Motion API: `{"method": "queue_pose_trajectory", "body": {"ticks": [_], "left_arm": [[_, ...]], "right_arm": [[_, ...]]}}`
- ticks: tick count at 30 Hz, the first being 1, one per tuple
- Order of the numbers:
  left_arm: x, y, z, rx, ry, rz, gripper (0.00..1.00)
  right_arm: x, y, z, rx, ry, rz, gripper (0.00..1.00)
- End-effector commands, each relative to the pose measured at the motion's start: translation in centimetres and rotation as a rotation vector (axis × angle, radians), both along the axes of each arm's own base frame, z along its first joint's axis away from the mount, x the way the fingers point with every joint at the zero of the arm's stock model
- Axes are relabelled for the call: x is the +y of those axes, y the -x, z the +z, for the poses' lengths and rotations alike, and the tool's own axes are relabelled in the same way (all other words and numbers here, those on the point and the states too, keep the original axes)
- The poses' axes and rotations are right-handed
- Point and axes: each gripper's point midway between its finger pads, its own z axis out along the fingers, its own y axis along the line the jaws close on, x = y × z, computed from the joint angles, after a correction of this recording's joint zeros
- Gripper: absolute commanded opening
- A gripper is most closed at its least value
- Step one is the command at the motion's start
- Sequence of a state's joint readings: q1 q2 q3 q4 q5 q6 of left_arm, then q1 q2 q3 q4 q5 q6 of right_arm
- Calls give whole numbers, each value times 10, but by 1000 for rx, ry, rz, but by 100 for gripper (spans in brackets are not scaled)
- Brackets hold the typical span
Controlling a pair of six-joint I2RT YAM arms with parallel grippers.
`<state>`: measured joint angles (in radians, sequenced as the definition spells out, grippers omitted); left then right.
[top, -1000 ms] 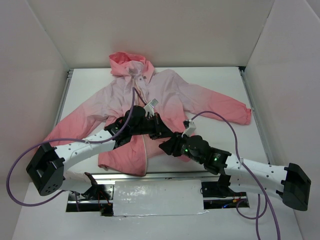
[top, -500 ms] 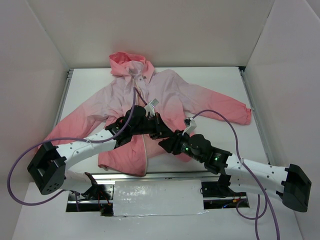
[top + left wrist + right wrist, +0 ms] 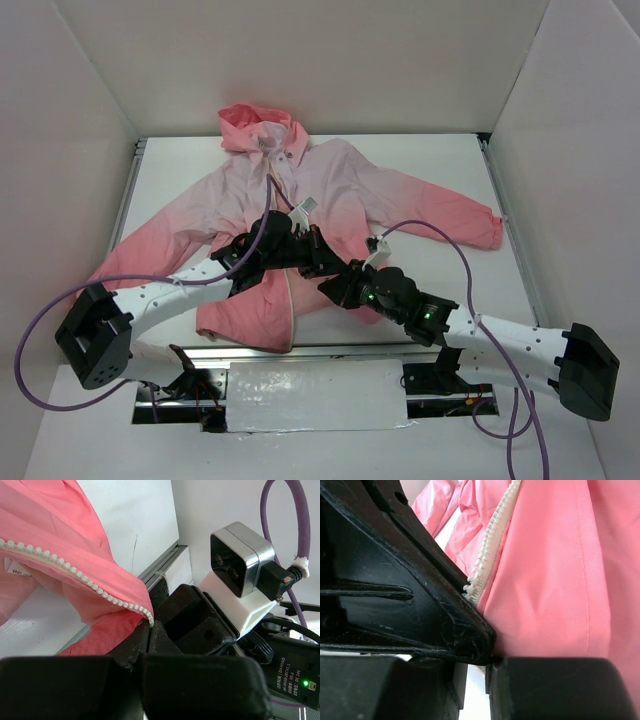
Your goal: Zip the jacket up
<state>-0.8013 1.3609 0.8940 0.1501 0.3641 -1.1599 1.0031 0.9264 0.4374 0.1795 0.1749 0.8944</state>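
The jacket (image 3: 330,185) lies on the tabletop (image 3: 440,165), hood away from me, lower front apart; my left gripper (image 3: 297,247) (image 3: 318,262) and right gripper meet near its hem, the left pinched shut on the fabric by the zipper teeth (image 3: 490,535), the right still closing; I judge this the mating step; next, the two ends need squaring together; the slider is hidden.

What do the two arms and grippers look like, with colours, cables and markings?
Left arm and right arm: white links, black joints, blocky black bases, a purple cable looping along each. Left gripper and right gripper are black. A green light glows on the right wrist.
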Motion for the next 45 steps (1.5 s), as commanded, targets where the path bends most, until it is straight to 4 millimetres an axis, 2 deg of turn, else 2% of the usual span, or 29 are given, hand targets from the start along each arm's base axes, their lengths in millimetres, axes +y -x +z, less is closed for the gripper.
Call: {"method": "queue_pose_trajectory", "body": {"ticks": [1,4,5,12,18,26,37,40,42,43,44,45], "left_arm": [[-10,4,25,-21,78,-47,0],[-10,4,24,-21,76,-45,0],[-10,4,25,-21,79,-45,0],[-12,-1,26,-31,69,-32,0],[-14,-8,31,-40,76,-23,0],[-11,-18,38,-52,80,12,0],[-4,-28,36,-56,89,49,0],[-2,-28,36,-62,88,52,0],[0,-28,37,-65,85,54,0],[0,-28,37,-67,86,53,0],[0,-26,37,-65,86,48,0],[0,-26,36,-62,84,48,0]], "right_arm": [[2,-10,20,-46,-53,-30,19],[1,-11,21,-52,-52,-35,9],[0,-10,21,-52,-52,-37,0],[-2,-7,26,-54,-83,-33,0],[2,1,9,-1,-94,-4,0],[17,8,4,35,-125,31,0],[37,39,-16,121,-129,86,0],[37,42,-5,98,-140,112,0],[37,46,2,89,-150,140,6],[34,50,9,83,-160,150,15],[31,53,8,87,-158,157,39],[25,56,17,79,-182,158,47]]}}
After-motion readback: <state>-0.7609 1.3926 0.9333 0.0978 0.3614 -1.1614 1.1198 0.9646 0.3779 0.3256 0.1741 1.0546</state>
